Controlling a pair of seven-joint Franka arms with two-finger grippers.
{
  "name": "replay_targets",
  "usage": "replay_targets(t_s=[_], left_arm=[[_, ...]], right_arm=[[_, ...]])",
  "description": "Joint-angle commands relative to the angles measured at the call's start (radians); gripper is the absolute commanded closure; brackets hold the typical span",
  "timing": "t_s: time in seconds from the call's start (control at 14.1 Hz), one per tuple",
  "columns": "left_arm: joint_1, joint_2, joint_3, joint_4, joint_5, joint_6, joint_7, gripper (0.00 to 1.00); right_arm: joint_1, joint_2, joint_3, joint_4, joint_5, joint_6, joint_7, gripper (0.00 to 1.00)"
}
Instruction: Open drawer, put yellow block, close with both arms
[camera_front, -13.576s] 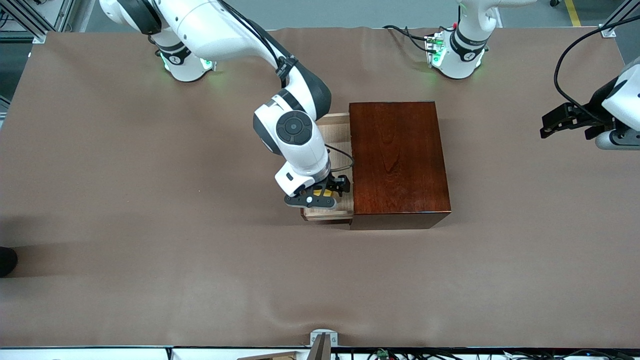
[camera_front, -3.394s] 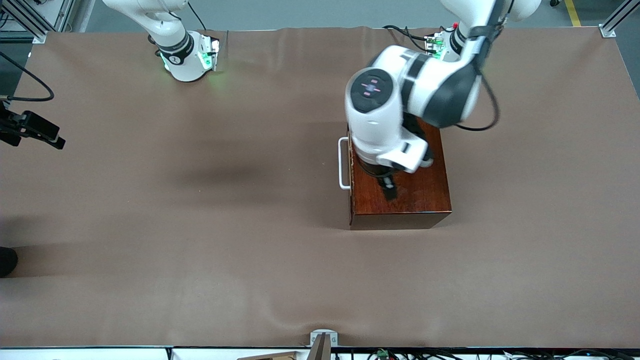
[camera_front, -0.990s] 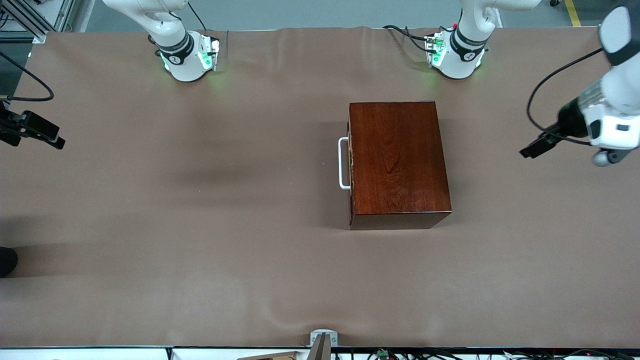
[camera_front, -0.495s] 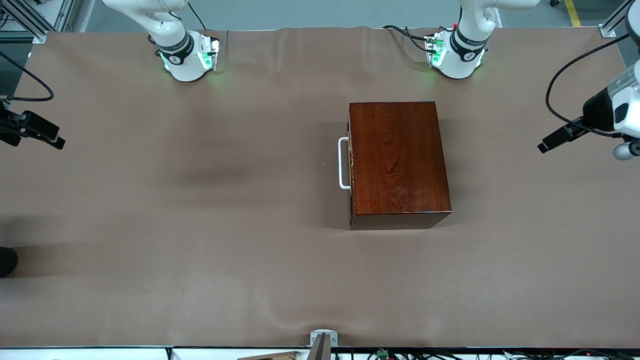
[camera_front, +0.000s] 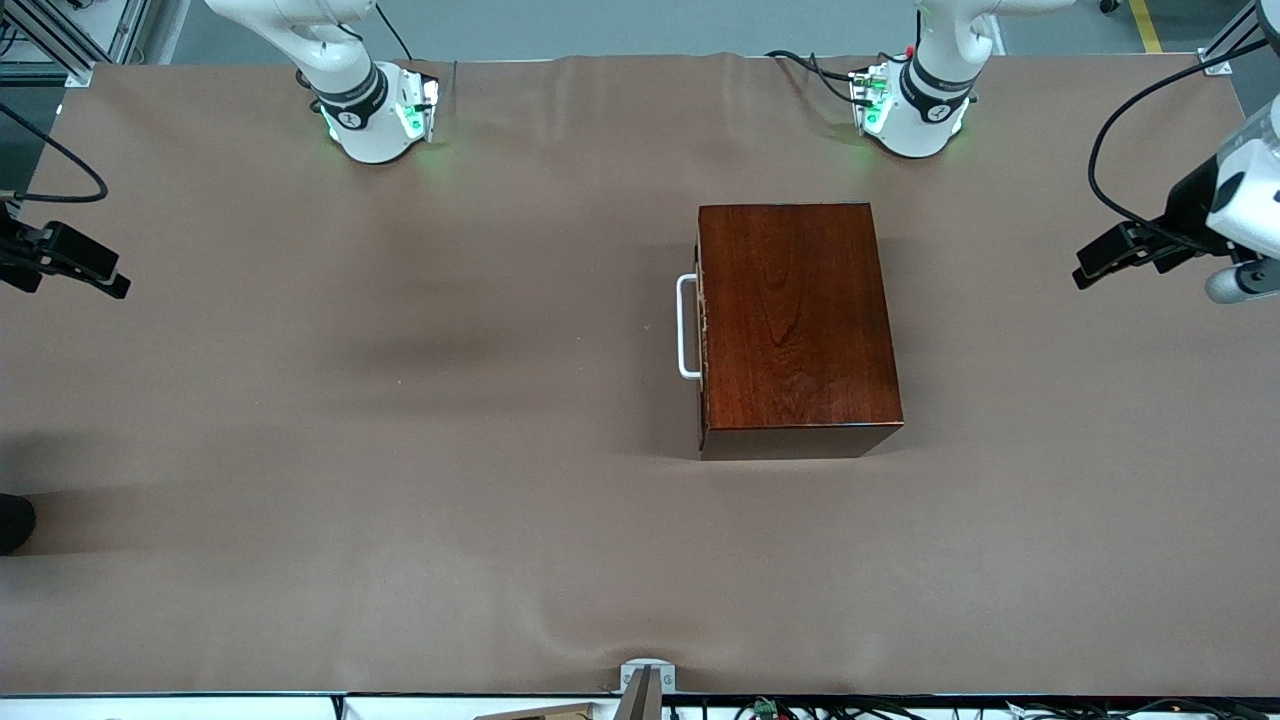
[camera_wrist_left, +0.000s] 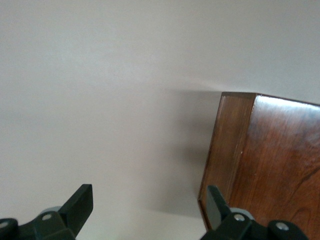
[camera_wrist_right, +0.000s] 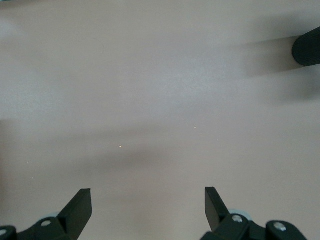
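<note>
**Drawer shut, both grippers out at the table ends**

The drawer sits closed in its wooden box, mid-table. The left gripper hangs wide open over the left arm's end, well apart from it; its wrist view catches a box corner. The right gripper, also spread wide, hangs over the other end. The yellow block is hidden.

Box: glossy mahogany red-brown, dark wavy grain on top. Handle beside the box: white. Table: plain matte brown cover. Arm bases: white, dark grey bands, green glow. Tools: black, left tool, right tool.
</note>
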Motion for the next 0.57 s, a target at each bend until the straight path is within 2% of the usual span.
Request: replay_targets(t_s=[0.0, 0.28, 0.49], left_arm=[[0.024, 0.086, -0.033, 0.164, 0.027, -0.114, 0.077, 0.0], [0.027, 0.069, -0.033, 0.172, 0.018, -0.131, 0.171, 0.0], [0.037, 0.054, -0.036, 0.149, 0.006, -0.136, 0.168, 0.0]], right_arm=[[-0.019, -0.007, 0.017, 0.003, -0.004, -0.002, 0.008, 0.0], [-0.019, -0.009, 0.017, 0.003, -0.004, -0.001, 0.006, 0.0], [-0.019, -0.007, 0.017, 0.003, -0.004, -0.001, 0.008, 0.0]])
